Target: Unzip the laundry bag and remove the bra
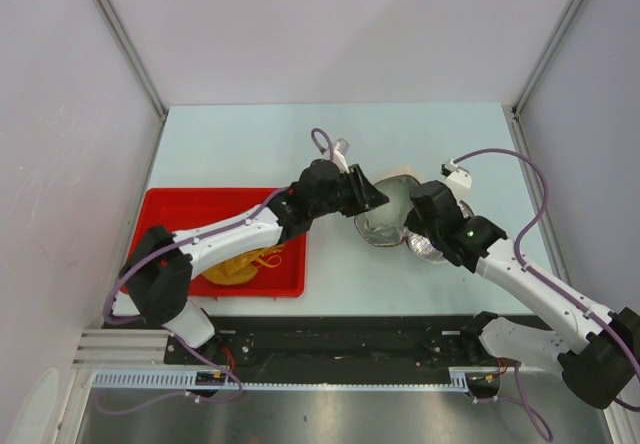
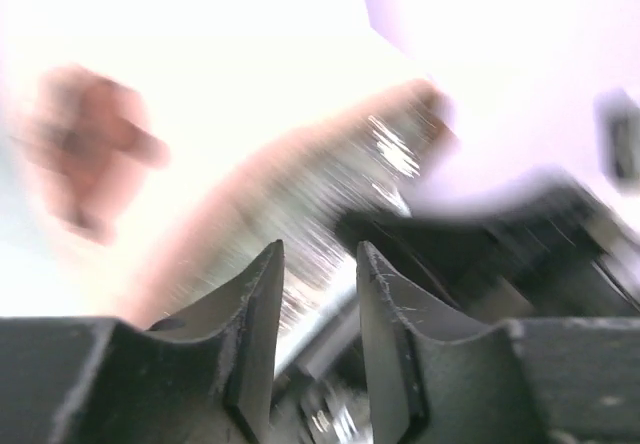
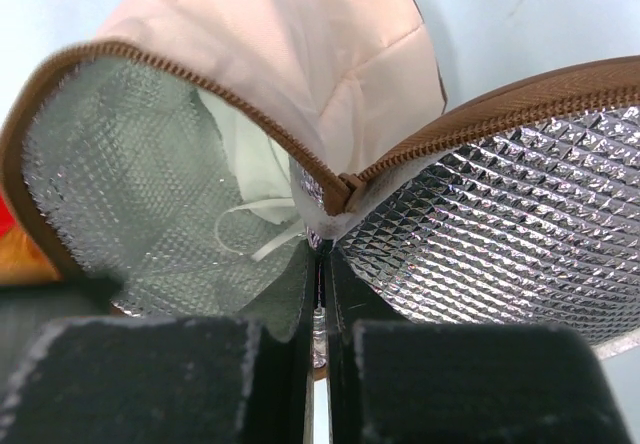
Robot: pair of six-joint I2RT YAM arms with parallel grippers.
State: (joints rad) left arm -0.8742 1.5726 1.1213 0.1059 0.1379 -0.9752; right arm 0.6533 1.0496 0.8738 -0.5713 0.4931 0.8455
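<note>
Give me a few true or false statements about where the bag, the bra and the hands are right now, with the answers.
The bra lies in the red tray. True.
The laundry bag is zipped shut. False: its zipper gapes open.
The right hand is pinching the laundry bag's edge. True.
The laundry bag sits inside the red tray. False: it is on the table, beside the tray.
</note>
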